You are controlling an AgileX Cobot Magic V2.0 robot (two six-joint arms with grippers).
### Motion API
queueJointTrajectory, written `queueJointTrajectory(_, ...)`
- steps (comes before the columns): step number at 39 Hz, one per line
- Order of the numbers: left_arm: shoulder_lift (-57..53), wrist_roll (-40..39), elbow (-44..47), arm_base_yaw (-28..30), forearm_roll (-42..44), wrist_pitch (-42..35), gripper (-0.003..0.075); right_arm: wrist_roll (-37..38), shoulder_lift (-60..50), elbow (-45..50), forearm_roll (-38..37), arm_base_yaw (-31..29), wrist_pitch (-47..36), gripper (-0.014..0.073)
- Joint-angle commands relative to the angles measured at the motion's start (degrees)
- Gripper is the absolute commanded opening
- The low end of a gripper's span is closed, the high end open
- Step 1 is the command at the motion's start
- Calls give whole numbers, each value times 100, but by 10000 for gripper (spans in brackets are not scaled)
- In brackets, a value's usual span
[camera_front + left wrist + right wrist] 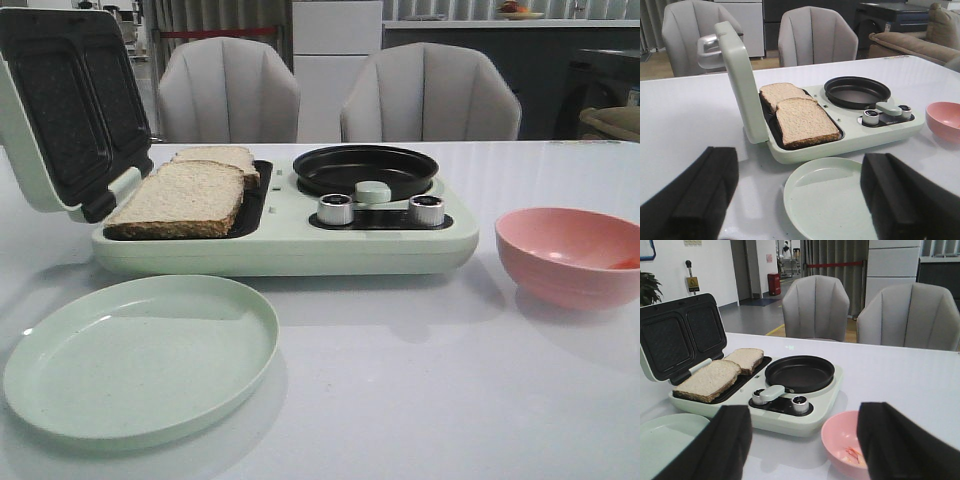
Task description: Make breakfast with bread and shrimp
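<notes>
Two slices of bread point(180, 198) lie in the open sandwich tray of a pale green breakfast maker point(290, 245); they also show in the left wrist view point(802, 121) and the right wrist view point(710, 379). The shrimp point(855, 454) lie in a pink bowl point(570, 255), a sliver showing in the front view point(622, 264). The left gripper point(800, 200) is open and empty, above the table near a green plate point(827, 200). The right gripper point(802, 445) is open and empty, near the pink bowl point(842, 442). Neither gripper shows in the front view.
The maker's lid point(70, 105) stands open at the left. A black round pan point(365, 170) sits on its right half behind two silver knobs point(335, 209). The green plate point(140, 357) lies at the front left. Two grey chairs point(228, 90) stand behind the table.
</notes>
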Motion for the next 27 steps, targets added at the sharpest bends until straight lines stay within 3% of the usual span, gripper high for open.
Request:
queueJointTrajectory(1,-72,-65,-156,10,-43,-485,566,3,-175,98,43,-19,-520,550)
queueJointTrajectory(21,-59,-65,-167,10,-111,-524,566,3,-121,295,43,-19,-672,550)
queueJointTrajectory(27,394,-65,-407,10,-388,-699,566,3,-121,295,43,-19,-672,550)
